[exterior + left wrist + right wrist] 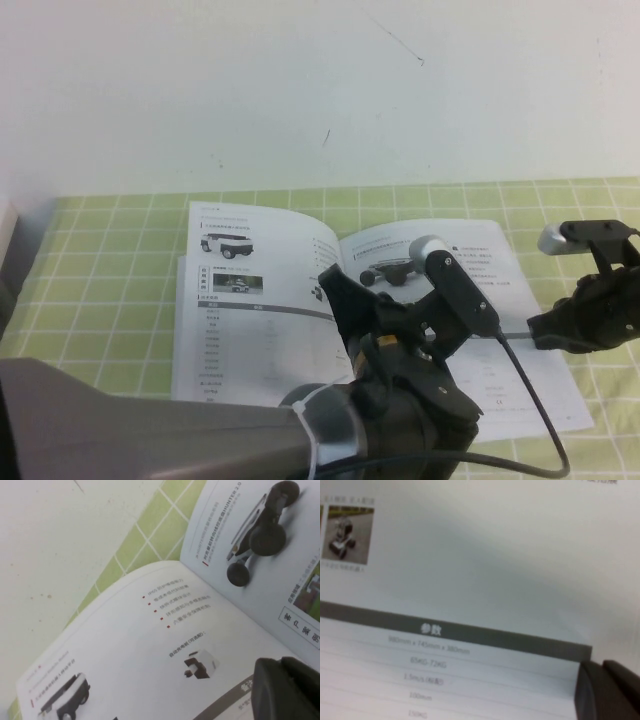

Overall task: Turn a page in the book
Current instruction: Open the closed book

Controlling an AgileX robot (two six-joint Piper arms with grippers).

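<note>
The high camera looks down from the robot's side across the desk (100, 250) toward the far wall. Both wrist cameras sit very close over the open book (260, 300), which all three views share.

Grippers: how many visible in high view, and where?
2. Left gripper over the book's middle, near the spine; right gripper, shut, at the page's right edge. None seem hidden.

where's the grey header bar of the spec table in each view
High view: on the thin white stapled booklet, the left page's grey header bar lies left of the left gripper.
Left wrist view: bottom edge, beside the dark fingers.
Right wrist view: another grey bar across the middle, by the shut right gripper.
Shared landmark: wheeled-robot photos.
</note>
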